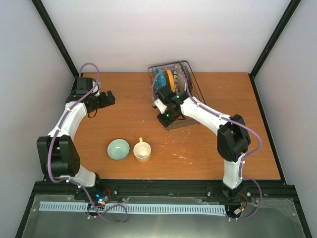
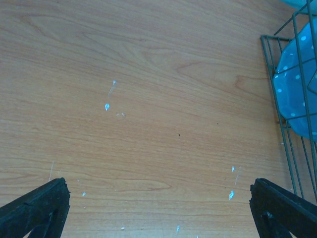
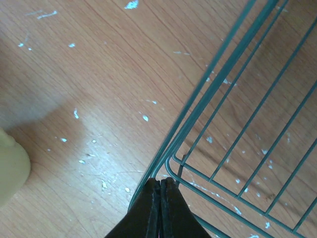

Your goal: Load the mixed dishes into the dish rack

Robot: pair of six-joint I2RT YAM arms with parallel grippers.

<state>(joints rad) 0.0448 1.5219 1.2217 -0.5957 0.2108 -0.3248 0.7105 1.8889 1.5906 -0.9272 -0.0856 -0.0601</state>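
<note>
My right fingers (image 3: 153, 210) are pressed together at the rack's (image 3: 205, 82) near corner, and my left fingers (image 2: 34, 208) are spread over bare surface. The bowl (image 1: 118, 149) and mug (image 1: 142, 151) sit outside. Pulling away carelessly, I could snag a wire, drag the rack and topple the plates (image 1: 165, 79) standing in it.

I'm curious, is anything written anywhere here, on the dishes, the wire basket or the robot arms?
No text can be read in any view.
Cream mug and mint-green bowl: plain, no lettering.
Teal dotted plate: white dots only, a pattern and not writing.
Dish rack: bare wire, no label showing.
Robot arms: any markings are too small to read.
</note>
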